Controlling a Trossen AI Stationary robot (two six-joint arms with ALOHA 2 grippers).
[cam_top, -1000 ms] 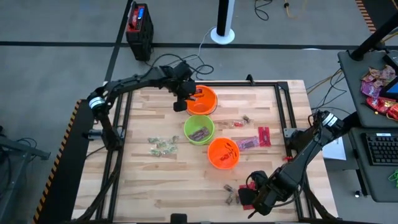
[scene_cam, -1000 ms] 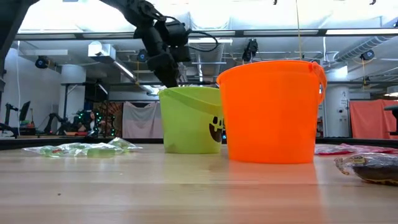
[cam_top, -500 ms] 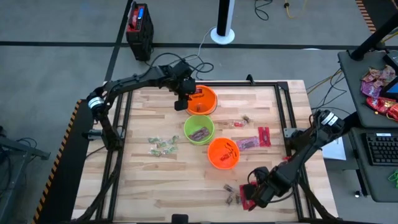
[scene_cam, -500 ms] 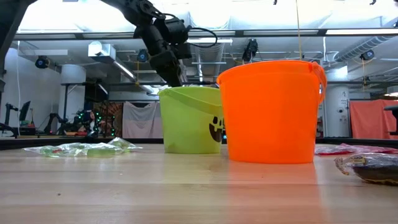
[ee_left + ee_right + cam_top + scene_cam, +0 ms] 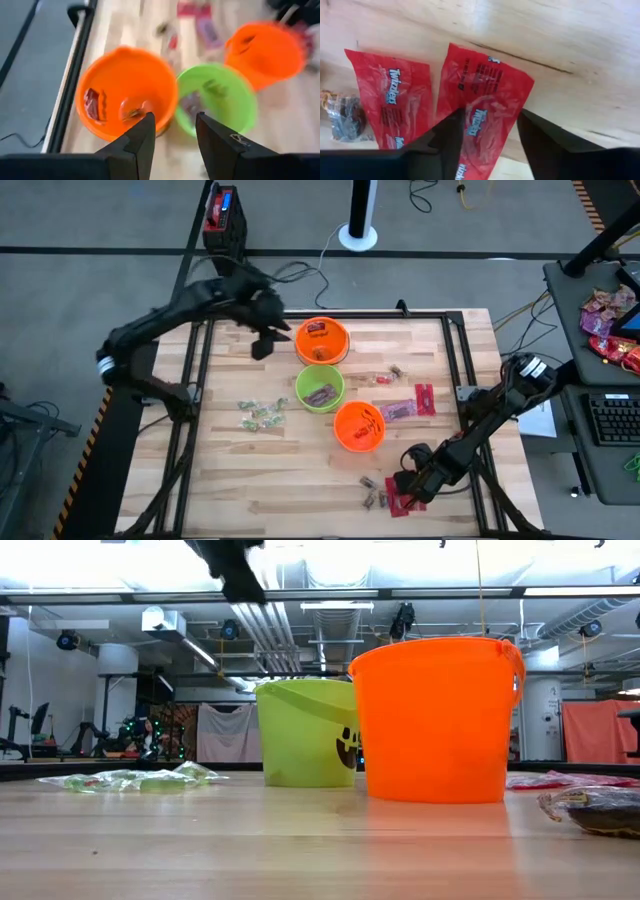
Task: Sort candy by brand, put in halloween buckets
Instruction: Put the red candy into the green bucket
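Wooden tabletop [image 5: 560,30] holds two glossy red Twizzlers packets [image 5: 482,120] under the right hand's [image 5: 487,132] parted fingers.

Two orange buckets [image 5: 322,340]; one lime-green bucket [image 5: 320,389]; red packets [image 5: 480,115] lettered white.

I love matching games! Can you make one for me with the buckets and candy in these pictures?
Things:
1. green bucket
2. far orange bucket
3. pale green candies
4. right gripper

Places:
A. loose on the wood, left of the buckets
B. over two red Twizzlers packets
C. between the two orange buckets
D. at the table's back edge, a red packet inside

Pairs: 1-C, 2-D, 3-A, 4-B
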